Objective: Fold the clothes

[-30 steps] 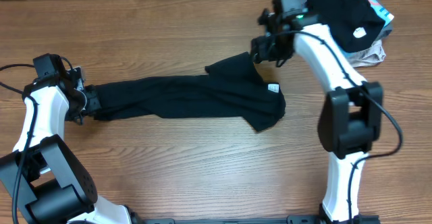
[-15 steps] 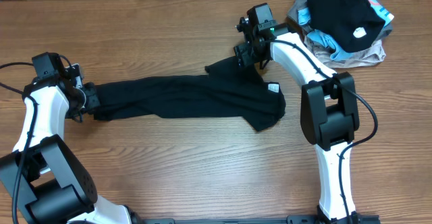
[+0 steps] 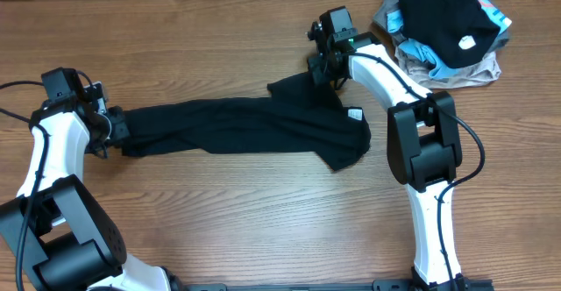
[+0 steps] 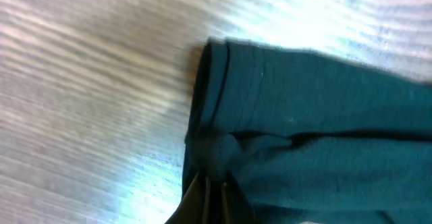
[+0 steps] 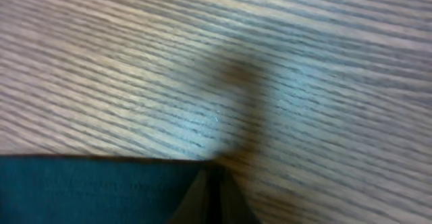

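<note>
A black garment (image 3: 245,124) lies stretched out left to right on the wooden table, with a small white label (image 3: 355,113) near its right end. My left gripper (image 3: 118,131) is shut on its left end; in the left wrist view the closed fingertips (image 4: 212,180) pinch a bunched hem of the dark cloth (image 4: 310,136). My right gripper (image 3: 320,74) sits at the garment's upper right corner. In the right wrist view its fingertips (image 5: 214,173) are pressed together right at the corner of the cloth (image 5: 94,183).
A pile of other clothes (image 3: 447,28), black, blue and grey, lies at the table's back right corner. Bare wood (image 3: 219,37) stretches behind the garment and in front of it.
The right arm swung left from beside the clothes pile to the garment's upper right corner, and its jaws closed there. The left arm and the garment stayed put.
</note>
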You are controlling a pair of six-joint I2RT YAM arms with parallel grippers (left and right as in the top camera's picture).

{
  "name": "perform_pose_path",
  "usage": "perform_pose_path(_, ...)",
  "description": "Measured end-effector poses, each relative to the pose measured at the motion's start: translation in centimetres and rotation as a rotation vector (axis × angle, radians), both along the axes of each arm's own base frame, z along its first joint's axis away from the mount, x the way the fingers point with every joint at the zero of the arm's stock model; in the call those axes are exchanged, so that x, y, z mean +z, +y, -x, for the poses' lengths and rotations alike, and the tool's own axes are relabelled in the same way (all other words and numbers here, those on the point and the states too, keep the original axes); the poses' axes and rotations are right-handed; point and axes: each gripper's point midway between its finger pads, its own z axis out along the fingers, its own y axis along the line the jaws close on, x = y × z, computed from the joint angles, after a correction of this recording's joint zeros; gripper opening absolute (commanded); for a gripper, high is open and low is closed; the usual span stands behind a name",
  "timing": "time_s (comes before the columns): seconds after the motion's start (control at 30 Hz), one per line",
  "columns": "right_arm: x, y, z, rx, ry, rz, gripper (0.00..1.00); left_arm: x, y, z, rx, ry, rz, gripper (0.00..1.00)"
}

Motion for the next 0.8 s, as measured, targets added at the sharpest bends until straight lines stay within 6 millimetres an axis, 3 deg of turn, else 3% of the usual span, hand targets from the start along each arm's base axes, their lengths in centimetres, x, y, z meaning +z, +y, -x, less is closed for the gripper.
perform_pose_path(0.17, 1.0, -0.8, -0.7, -0.04, 0.021, 0.0, 0.04, 1.2, 1.1, -2.9, -0.004, -0.125, -0.056, 0.04)
perform_pose_path(0.27, 4.0, -1.8, -2.7, -0.074, -0.02, -0.017, 0.04, 2.3, 1.6, -4.8, -0.01, -0.209, -0.091, 0.04)
perform_pose_path(0.47, 12.5, -3.3, -6.6, -0.117, -0.195, -0.066, 0.04, 5.2, 2.4, -8.2, -0.028, -0.374, -0.134, 0.04)
perform_pose_path(0.8, 17.3, -3.1, -6.4, -0.11, -0.242, -0.09, 0.04, 12.5, 2.1, -14.1, -0.091, -0.719, -0.216, 0.04)
